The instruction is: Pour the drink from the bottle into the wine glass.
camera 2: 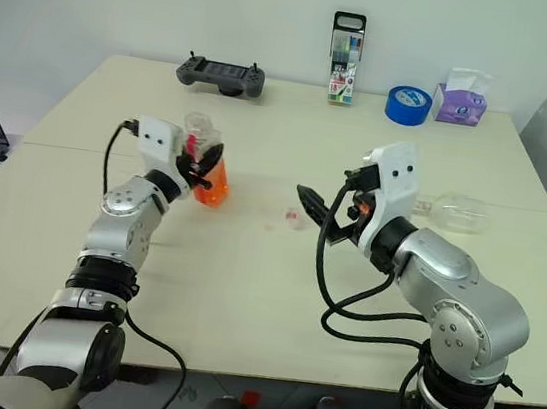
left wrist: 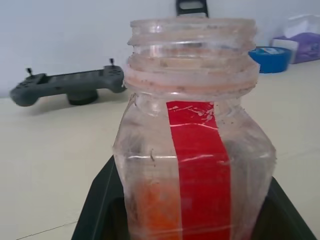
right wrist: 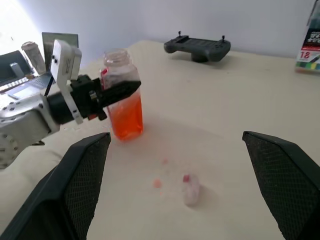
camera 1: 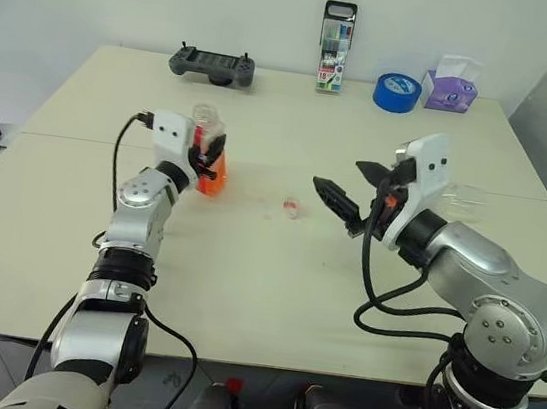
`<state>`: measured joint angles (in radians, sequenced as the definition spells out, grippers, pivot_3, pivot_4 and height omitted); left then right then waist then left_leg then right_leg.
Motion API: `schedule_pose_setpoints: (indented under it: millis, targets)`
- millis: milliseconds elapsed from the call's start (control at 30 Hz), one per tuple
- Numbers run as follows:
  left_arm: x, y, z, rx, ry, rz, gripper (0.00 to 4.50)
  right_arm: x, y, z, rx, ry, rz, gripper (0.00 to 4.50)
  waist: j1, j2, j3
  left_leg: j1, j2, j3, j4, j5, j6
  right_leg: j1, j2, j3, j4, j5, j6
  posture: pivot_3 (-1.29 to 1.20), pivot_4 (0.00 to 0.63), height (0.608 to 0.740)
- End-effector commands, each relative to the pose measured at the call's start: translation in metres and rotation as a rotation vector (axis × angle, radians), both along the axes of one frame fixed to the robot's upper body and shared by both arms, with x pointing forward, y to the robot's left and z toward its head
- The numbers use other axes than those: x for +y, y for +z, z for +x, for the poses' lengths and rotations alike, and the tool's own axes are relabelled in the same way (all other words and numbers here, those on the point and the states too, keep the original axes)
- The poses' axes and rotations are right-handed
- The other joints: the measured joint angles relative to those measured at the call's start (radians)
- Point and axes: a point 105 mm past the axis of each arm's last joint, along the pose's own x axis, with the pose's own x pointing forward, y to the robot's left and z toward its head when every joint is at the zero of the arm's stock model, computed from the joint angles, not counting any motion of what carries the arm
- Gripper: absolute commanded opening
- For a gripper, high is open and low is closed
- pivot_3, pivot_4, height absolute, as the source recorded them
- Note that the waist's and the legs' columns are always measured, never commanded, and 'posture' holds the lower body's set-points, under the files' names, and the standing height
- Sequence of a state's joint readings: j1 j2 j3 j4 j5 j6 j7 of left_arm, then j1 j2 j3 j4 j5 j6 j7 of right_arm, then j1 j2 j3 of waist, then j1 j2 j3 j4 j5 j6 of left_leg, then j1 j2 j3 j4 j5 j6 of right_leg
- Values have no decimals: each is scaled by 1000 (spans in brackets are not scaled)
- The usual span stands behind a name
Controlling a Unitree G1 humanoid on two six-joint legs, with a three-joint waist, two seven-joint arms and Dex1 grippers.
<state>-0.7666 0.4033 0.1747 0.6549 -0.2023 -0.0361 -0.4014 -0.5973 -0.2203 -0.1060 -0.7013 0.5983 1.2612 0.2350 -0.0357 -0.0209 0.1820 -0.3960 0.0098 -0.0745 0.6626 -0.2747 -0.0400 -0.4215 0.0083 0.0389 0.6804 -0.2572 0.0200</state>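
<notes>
Gripping: left gripper pinching bottle, uncapped, upright, drink low inside | right gripper spread, empty, mid-table | wine glass lying beyond right arm | step: pre-pour; next: stand glass upright, then tilt bottle over it

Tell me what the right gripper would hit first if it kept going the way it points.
Probably the bottle, shut in the left gripper, or the left gripper itself; the open right gripper would pass over the small cap lying on the table. Depth is uncertain.
</notes>
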Motion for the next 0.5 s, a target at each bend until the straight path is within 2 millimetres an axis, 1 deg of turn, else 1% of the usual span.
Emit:
schedule_pose_setpoints:
  millis: [33,133,200,300,367,500]
  targets:
    - [21,31,0,-104,66,-3,1635,15,-2,-15,-16,107,-36,4500,0,0,0,0,0,0,0,0,0,0,0,0,0,0,0,0,150,740]
    - [40,32,-2,-108,126,-13,1635,28,-14,-27,29,208,-67,4500,0,0,0,0,-1,0,0,0,0,0,0,1,-1,0,0,0,150,740]
    - [51,30,-3,-97,159,-13,1635,32,-19,-30,41,232,-79,4500,1,0,0,-1,-2,-1,1,0,0,0,-1,2,-1,0,0,0,150,740]
    - [69,28,-3,-81,220,-52,1635,29,-19,-17,55,149,-52,4500,2,-1,0,-1,-2,-1,1,0,0,0,-1,1,-1,0,0,0,150,740]
    - [73,26,-3,-80,224,-76,1635,29,-18,-12,54,121,-41,4500,3,-1,0,-1,-2,-2,1,0,0,0,-1,1,-1,0,0,0,150,740]
    - [77,19,-3,-56,232,-101,1635,32,-19,-13,53,122,-51,4500,3,-1,0,-1,-2,-2,1,1,-1,0,-1,0,0,0,0,0,150,740]
